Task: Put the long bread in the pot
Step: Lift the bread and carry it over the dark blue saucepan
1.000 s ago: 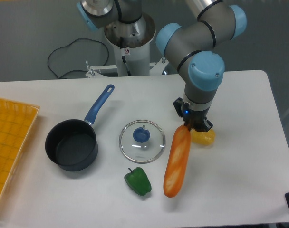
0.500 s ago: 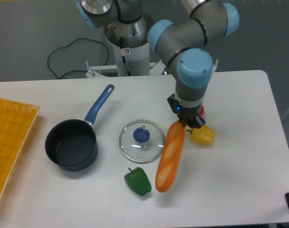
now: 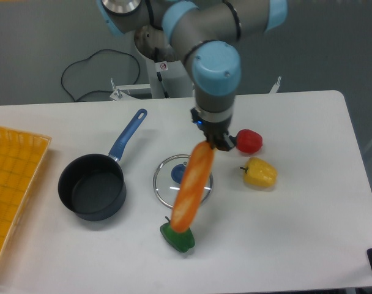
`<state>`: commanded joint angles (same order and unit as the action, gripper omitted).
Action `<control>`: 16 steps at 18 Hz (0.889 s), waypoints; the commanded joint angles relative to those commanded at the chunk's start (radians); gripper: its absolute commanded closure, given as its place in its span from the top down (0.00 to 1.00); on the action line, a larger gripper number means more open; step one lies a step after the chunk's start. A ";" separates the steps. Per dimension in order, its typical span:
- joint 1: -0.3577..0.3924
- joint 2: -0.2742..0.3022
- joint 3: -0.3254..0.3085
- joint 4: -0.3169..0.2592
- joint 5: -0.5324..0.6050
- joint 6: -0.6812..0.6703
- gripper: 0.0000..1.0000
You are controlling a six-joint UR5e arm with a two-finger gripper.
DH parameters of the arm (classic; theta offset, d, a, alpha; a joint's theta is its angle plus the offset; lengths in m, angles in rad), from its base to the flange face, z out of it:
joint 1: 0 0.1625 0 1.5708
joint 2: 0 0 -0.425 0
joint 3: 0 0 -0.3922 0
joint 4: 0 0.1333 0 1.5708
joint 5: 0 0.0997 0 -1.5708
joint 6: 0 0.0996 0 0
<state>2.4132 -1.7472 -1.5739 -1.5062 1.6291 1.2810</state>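
Note:
My gripper [image 3: 212,140] is shut on the upper end of the long bread [image 3: 191,187], an orange-golden loaf that hangs tilted down to the left, above the glass lid [image 3: 169,179] and the green pepper. The fingertips are mostly hidden under the wrist. The pot [image 3: 92,186], dark grey-black with a long blue handle [image 3: 127,133], stands empty on the table to the left of the bread.
A green pepper [image 3: 181,238] lies under the bread's lower end. A red pepper [image 3: 249,141] and a yellow pepper [image 3: 260,173] lie right of the gripper. A yellow basket [image 3: 11,184] is at the left edge. The arm's base [image 3: 164,55] stands behind.
The gripper has carried the bread up and to the left, from beside the yellow pepper to over the glass lid. The red pepper is now uncovered.

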 joint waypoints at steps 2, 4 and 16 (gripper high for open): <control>-0.037 0.020 -0.024 -0.019 0.009 -0.015 0.00; -0.052 0.041 -0.043 -0.022 0.026 -0.026 0.00; -0.216 0.083 -0.075 -0.022 0.029 -0.160 0.00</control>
<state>2.1968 -1.6644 -1.6490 -1.5278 1.6582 1.1214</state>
